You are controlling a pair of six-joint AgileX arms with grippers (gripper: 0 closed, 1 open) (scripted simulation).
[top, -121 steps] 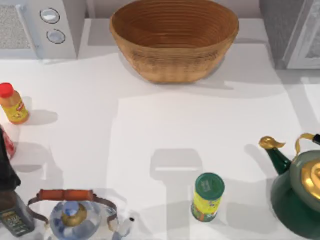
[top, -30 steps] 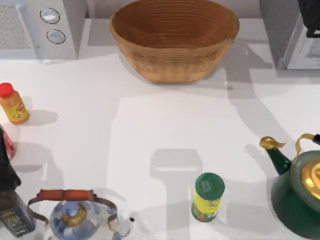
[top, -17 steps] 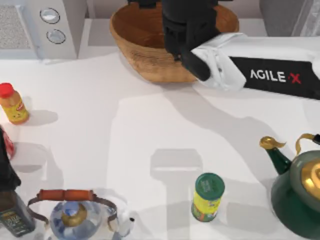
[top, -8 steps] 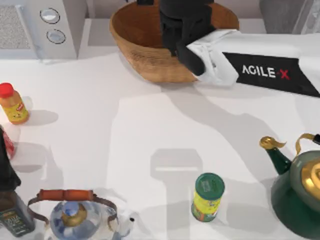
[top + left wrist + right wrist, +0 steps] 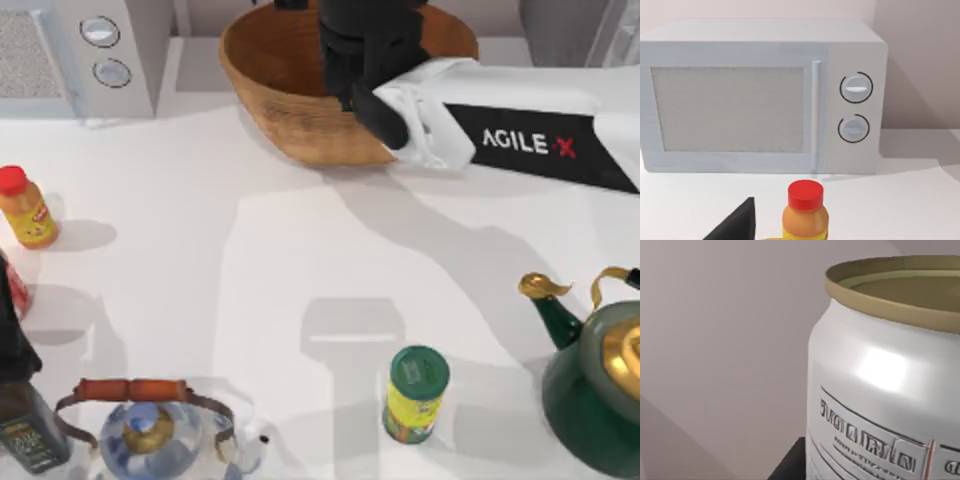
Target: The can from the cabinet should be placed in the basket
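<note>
Right arm: I am reaching it in from the desk's (image 5: pixel 300 300) right side, its dark wrist block hanging over the basket (image 5: pixel 275 75) at the back centre. Right pincer: hidden under that block in the top view; I cannot tell its finger state.

Can (image 5: pixel 885 390): sitting very close to the right wrist camera, white body, pale gold rim, small printed lettering and a red mark on the side. Whether it is touching the basket floor I cannot tell.

Left arm: I am keeping it parked at the desk's left edge, facing the microwave (image 5: pixel 760 95) with 2 round knobs and an orange bottle (image 5: pixel 805 210) with a red cap.

Also on the desk: yellow-green canister (image 5: pixel 416 394), green kettle (image 5: pixel 595 385), glass teapot (image 5: pixel 148 432).
</note>
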